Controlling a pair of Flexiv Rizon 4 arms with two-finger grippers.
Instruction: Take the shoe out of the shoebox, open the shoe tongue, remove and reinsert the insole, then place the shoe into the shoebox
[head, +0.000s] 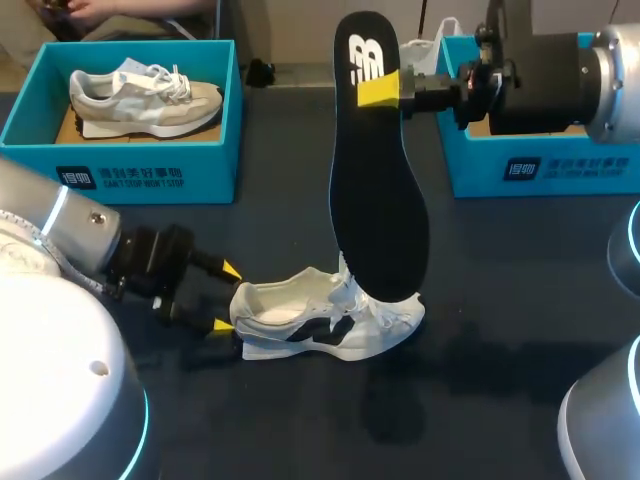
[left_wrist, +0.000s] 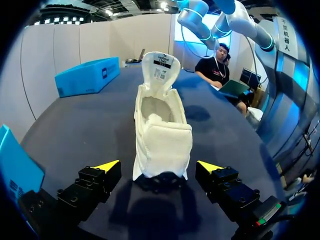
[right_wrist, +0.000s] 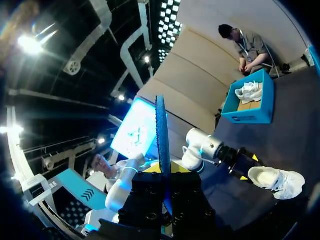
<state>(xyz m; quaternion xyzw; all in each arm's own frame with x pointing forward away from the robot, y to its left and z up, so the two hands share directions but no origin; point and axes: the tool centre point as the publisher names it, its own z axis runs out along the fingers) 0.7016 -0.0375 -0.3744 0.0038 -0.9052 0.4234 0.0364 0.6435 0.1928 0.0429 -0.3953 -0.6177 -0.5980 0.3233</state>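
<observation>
A white shoe (head: 325, 322) lies on the black table (head: 500, 300), its tongue (left_wrist: 161, 67) standing up. My left gripper (head: 227, 298) is open at the heel, one yellow tip on each side with gaps; in the left wrist view the shoe (left_wrist: 162, 125) stretches ahead of that gripper (left_wrist: 159, 166). My right gripper (head: 385, 90) is shut on the heel end of a black insole (head: 380, 200), which hangs upright with its toe end down, well above the table. The right wrist view shows the insole (right_wrist: 162, 135) edge-on between the gripper (right_wrist: 164, 172) fingers, and the shoe (right_wrist: 277, 181) below.
A blue shoebox (head: 215, 150) at the back left holds a second pale shoe (head: 140, 98). Another blue shoebox (head: 540, 165) stands at the back right, behind my right arm. Bare table lies in front of and to the right of the shoe.
</observation>
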